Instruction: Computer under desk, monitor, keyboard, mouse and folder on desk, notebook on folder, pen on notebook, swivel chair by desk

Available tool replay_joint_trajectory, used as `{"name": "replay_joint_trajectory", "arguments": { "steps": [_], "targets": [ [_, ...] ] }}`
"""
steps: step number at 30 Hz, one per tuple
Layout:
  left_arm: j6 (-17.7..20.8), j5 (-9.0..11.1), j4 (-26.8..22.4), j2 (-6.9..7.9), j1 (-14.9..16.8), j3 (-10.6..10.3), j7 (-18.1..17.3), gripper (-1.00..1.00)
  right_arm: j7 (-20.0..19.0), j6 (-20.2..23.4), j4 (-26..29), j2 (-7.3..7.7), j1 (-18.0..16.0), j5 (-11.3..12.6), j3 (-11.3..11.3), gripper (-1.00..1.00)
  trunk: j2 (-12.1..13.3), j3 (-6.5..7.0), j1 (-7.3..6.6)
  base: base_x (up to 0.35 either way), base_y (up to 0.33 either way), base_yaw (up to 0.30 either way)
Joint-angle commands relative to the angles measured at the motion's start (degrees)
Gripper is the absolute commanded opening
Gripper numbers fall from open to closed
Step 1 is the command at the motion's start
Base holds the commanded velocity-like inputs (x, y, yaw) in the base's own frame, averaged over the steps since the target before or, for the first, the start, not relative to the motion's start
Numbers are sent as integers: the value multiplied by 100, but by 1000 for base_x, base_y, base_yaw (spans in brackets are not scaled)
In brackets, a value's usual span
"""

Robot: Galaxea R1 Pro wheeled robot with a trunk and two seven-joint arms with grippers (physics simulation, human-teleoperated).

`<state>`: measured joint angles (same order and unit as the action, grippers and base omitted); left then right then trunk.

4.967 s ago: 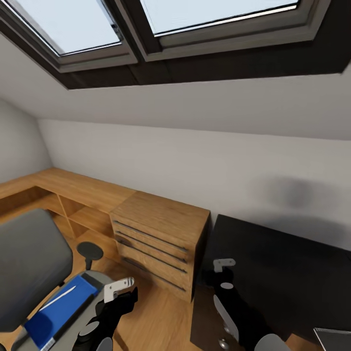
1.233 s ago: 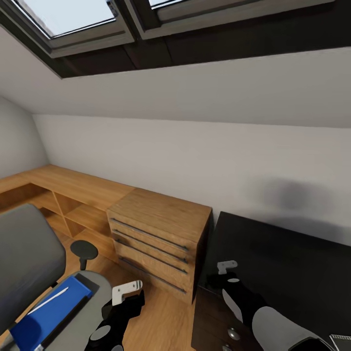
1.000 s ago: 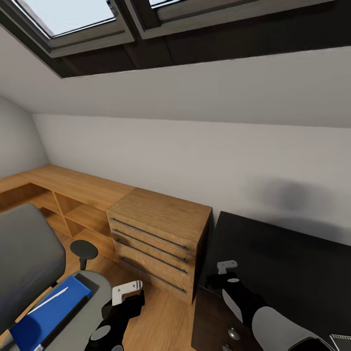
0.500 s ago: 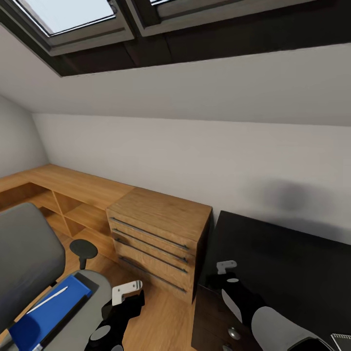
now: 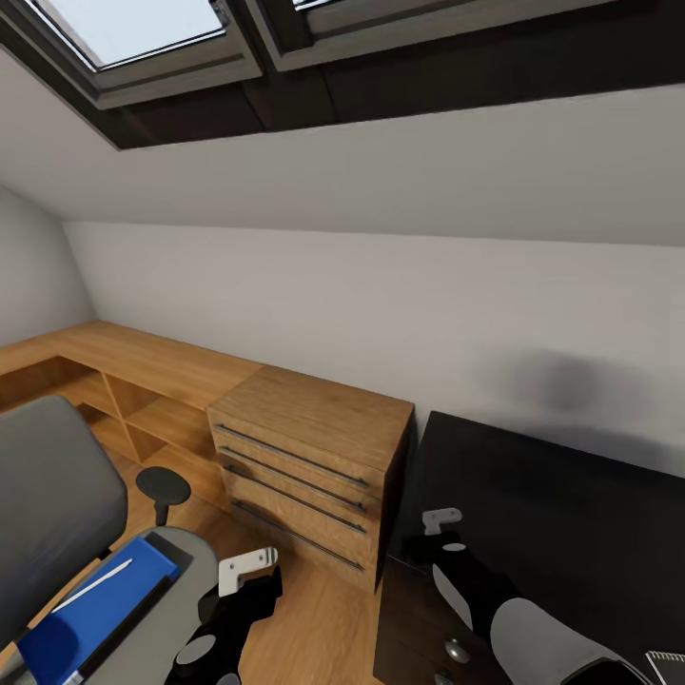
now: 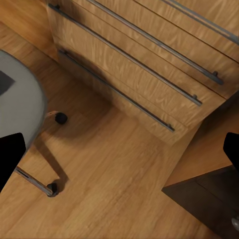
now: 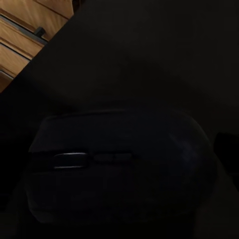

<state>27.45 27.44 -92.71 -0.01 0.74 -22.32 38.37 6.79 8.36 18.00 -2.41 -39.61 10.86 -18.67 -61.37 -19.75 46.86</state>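
The right claw [image 5: 440, 533] hangs over the dark desk [image 5: 571, 514], pinching the mouse [image 7: 119, 164], not yet set down. Beside the spread, empty left claw [image 5: 243, 576], the blue folder [image 5: 86, 609] waits on the swivel chair [image 5: 48, 504]; most placing seems left.

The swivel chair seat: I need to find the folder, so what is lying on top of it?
On the swivel chair seat lies the blue folder, with a thin white pen-like stick across it. Whether a notebook lies beneath cannot be seen.
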Motion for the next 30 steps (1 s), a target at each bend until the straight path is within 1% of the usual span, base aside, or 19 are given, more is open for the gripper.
{"name": "replay_joint_trajectory", "arguments": {
  "steps": [1,28,30],
  "targets": [
    [15,42,-7,1,5,-8,48,100,42,32,11,4,-3,61,-49,-100,-5,-7,0,0,0,0],
    [15,43,-5,7,5,-6,48,100,42,-4,36,7,-3,59,-58,-100,-5,-7,0,0,0,0],
    [18,43,-4,8,5,-3,48,100,46,-8,40,10,-3,57,-58,-100,75,29,-43,0,0,0]
  ]
}}
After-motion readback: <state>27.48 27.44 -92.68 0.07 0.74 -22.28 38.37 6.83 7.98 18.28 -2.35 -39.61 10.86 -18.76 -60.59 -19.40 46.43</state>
